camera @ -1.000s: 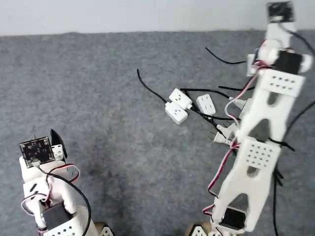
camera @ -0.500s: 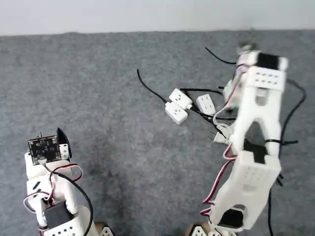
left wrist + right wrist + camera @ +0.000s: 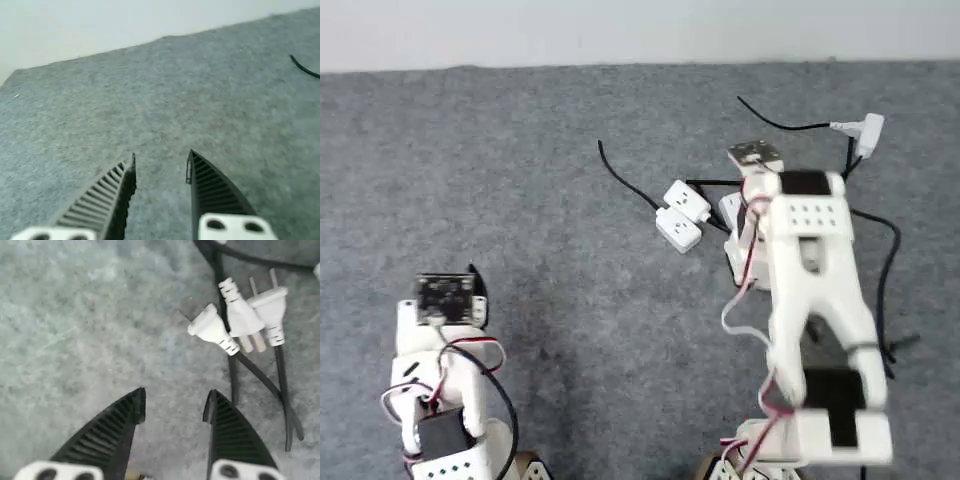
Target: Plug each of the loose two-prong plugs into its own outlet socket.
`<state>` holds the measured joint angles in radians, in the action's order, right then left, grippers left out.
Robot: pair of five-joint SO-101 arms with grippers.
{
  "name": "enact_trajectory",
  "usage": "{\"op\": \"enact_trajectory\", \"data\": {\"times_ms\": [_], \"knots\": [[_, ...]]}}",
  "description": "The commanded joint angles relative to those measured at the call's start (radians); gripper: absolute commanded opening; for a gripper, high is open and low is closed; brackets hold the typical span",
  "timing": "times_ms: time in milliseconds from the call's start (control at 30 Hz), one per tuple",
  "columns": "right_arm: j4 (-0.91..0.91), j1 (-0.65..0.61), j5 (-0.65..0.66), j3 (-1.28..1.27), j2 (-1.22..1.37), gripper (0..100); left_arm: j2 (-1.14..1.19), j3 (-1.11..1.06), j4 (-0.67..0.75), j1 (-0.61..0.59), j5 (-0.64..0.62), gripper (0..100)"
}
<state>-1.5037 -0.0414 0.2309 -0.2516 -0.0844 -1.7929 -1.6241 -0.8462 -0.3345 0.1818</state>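
Right pincer (image 3: 176, 392) released, jaws apart, empty, low over bare desk (image 3: 520, 150) just short of three plugs (image 3: 242, 315) bunched right of the desk's middle. Left pincer (image 3: 161, 155) also released and empty, near the front left corner. Sockets (image 3: 687, 200) lie loose near the middle, toward the far edge. One more, the far plug (image 3: 865, 128), sits by the far right corner. Risks, as I judge them: the plugs lie touching or nearly so, so closing on one may catch or shove its neighbour. Black cords (image 3: 255, 372) cross beside them, so a lift may drag the rest. The sockets look unanchored and would likely slide under an insertion push unless braced. In the way: the cord tangle between plugs and sockets.
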Motion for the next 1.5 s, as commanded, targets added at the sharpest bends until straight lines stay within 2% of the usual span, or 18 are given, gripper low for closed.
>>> {"op": "enact_trajectory", "data": {"times_ms": [0, 167, 267, 500, 600, 800, 933, 1100, 1267, 1400, 1467], "knots": [[0.196, -0.012, -0.012, -0.189, -0.217, 19.1, 0.002, 0.005, -0.041, 0.098, 0.068, 17], [0.547, -0.013, -0.009, -0.496, -0.406, 19.1, 0.002, -0.012, -0.127, 0.279, 0.184, 17], [0.673, -0.013, -0.005, -0.618, -0.498, 19.1, 0.002, -0.038, -0.133, 0.37, 0.23, 17], [0.855, -0.028, -0.005, -0.859, -0.68, 19.1, 0.002, -0.038, -0.123, 0.402, 0.23, 17], [0.892, -0.027, -0.008, -0.914, -0.756, 19.1, 0.002, -0.016, -0.061, 0.41, 0.201, 17], [0.895, -0.028, -0.011, -0.974, -0.852, 19.3, 0.008, 0.05, 0.063, 0.554, 0.126, 17], [0.897, -0.028, -0.012, -0.976, -0.862, 19.3, 0.009, 0.051, 0.137, 0.571, 0.066, 17], [0.897, -0.028, -0.011, -0.974, -0.862, 19.3, 0.023, 0.053, 0.192, 0.574, 0.077, 17], [0.897, -0.028, -0.012, -0.974, -0.862, 19.3, 0.278, 0.193, 0.279, 0.574, 0.101, 17], [0.897, -0.028, -0.012, -0.974, -0.862, 19.4, 0.703, 0.424, 0.334, 0.578, 0.049, 17], [0.897, -0.028, -0.012, -0.976, -0.862, 19.4, 0.939, 0.527, 0.354, 0.618, 0.028, 17]]}}
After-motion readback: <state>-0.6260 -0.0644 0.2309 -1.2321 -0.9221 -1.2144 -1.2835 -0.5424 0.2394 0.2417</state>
